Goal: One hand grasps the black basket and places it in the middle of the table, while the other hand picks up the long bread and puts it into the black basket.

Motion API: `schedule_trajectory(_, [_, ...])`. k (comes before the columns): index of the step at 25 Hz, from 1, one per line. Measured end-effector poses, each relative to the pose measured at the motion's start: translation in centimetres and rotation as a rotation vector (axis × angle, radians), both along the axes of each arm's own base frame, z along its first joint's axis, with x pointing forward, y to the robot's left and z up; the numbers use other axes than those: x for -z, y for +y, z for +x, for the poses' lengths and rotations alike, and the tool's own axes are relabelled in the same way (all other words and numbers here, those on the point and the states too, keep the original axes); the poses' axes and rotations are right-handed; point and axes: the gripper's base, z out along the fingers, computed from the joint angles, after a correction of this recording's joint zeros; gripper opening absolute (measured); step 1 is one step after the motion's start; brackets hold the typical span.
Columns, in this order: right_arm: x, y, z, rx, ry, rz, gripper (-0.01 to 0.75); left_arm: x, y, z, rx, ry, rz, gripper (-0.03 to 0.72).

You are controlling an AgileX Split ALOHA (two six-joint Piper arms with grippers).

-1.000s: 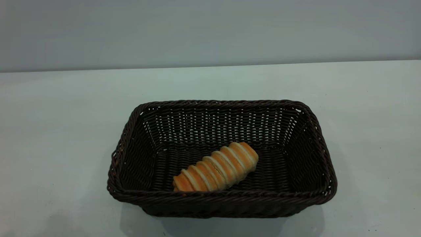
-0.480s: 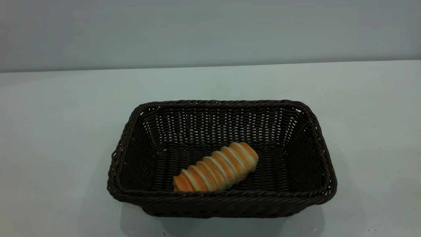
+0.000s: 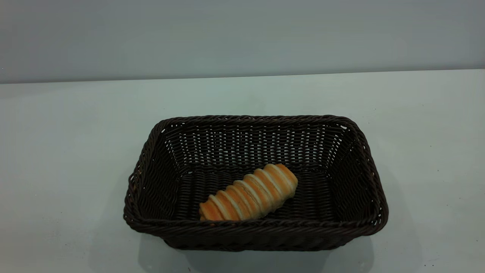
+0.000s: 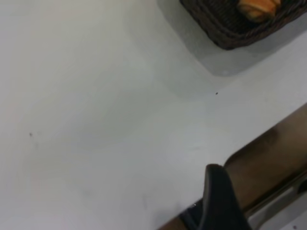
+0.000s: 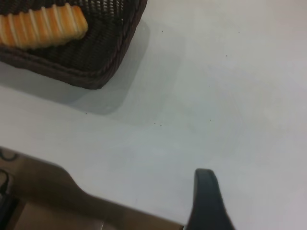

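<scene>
Near the worktop's (image 3: 68, 151) front edge, mid-width, sits the black basket (image 3: 254, 231) w/ the long bread (image 3: 250, 193) lying diagonally inside, by the front wall. Left pincer (image 4: 218, 201) & right pincer (image 5: 206, 201) hover over bare worktop, well apart from the basket; only one finger shows each, can't tell if spread or pressed together.

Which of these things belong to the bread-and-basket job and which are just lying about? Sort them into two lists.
Job:
- black basket, mid-table
- long bread, lying inside the basket
- table
- left gripper, back at the table's edge
- right gripper, back at the table's edge

Lying about:
- nothing except tiny dark specks on the tabletop
</scene>
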Motion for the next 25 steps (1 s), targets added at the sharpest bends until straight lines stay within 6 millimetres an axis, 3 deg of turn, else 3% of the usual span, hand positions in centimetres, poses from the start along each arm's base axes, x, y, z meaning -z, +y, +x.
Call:
schedule_trajectory(7, [0.2,0.0,0.0,0.000,0.005,-0.001,0.527,0.3,0.7,-1.3,-0.059,0.001,-0.050,0.472])
schedule_trajectory(14, [0.2,0.0,0.0,0.000,0.005,-0.001,0.527,2.7,0.7,-1.4,-0.059,0.063,-0.029,0.472])
schedule_trajectory(25, [0.2,0.0,0.0,0.003,0.006,0.003,0.527,3.1,0.6,-1.4,-0.058,0.070,-0.031,0.472])
